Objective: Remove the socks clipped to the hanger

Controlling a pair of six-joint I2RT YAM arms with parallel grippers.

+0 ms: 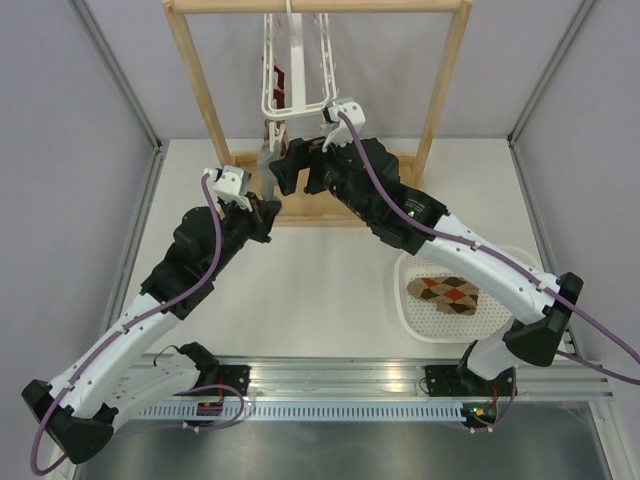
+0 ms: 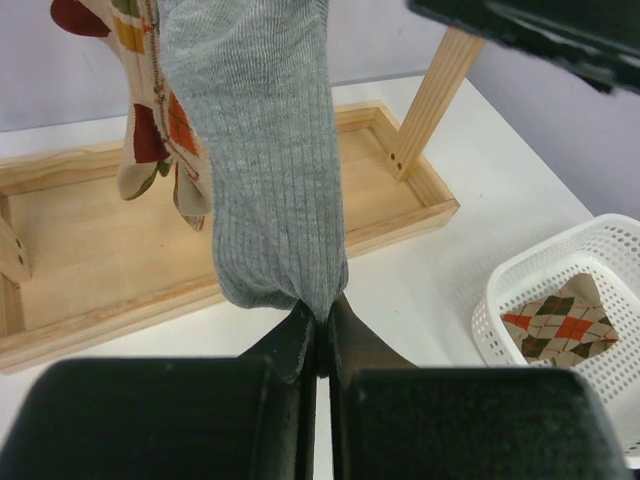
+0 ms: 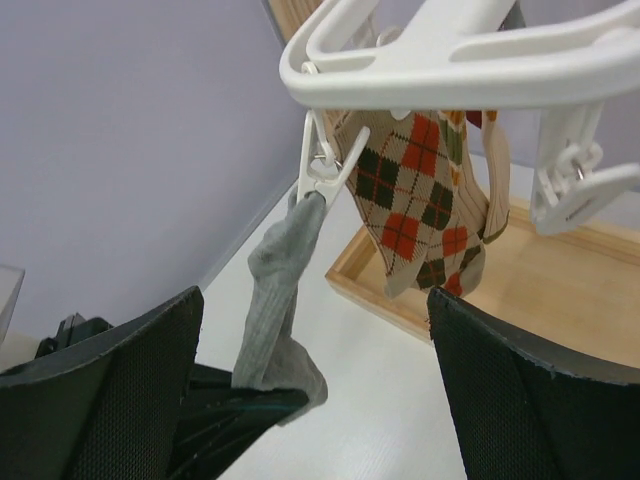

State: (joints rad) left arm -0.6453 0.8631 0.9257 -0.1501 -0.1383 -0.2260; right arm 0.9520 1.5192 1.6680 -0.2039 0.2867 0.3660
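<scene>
Left hand (image 2: 322, 328) on grey sock's (image 2: 270, 150) tip, perhaps toe

No readable txt, labels, brands or nos. in any view. The grey sock (image 2: 270, 170), argyle sock (image 3: 415, 190), hanger (image 3: 450, 60) & basket (image 2: 495, 335) show only knit, diamond pattern or plain white plastic, w/o lettering.

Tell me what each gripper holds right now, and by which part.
Left gripper is pinching the bottom tip of the grey sock, whose top is in a hanger clip. Right gripper is open, holding nothing.
</scene>
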